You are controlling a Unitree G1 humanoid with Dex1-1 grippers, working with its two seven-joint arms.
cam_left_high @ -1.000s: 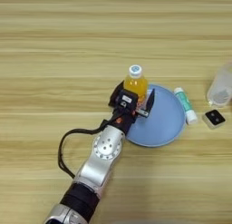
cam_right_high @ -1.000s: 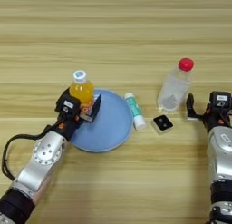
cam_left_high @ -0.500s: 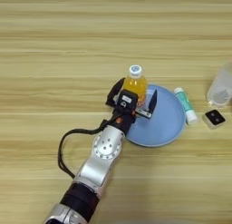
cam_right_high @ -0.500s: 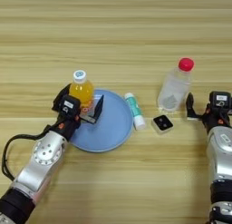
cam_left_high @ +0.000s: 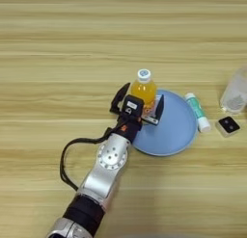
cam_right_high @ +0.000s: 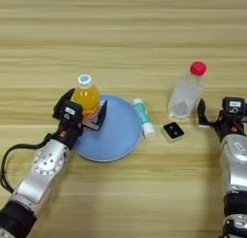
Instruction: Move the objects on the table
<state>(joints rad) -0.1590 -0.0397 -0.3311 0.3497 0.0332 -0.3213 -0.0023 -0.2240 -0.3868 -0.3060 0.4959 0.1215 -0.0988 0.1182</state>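
My left gripper [cam_left_high: 138, 100] stands spread around the small orange-drink bottle [cam_left_high: 143, 90]; a round blue plate [cam_left_high: 176, 131] lies just right, green-and-white tube [cam_left_high: 198, 112] beyond. My right gripper is open and empty.

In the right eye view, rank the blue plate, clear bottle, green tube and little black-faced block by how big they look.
1. blue plate
2. clear bottle
3. green tube
4. black-faced block

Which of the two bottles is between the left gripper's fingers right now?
The orange-drink bottle with the white cap, at the blue plate's left rim, framed by the left gripper. The clear red-capped bottle stands apart, by the right gripper.
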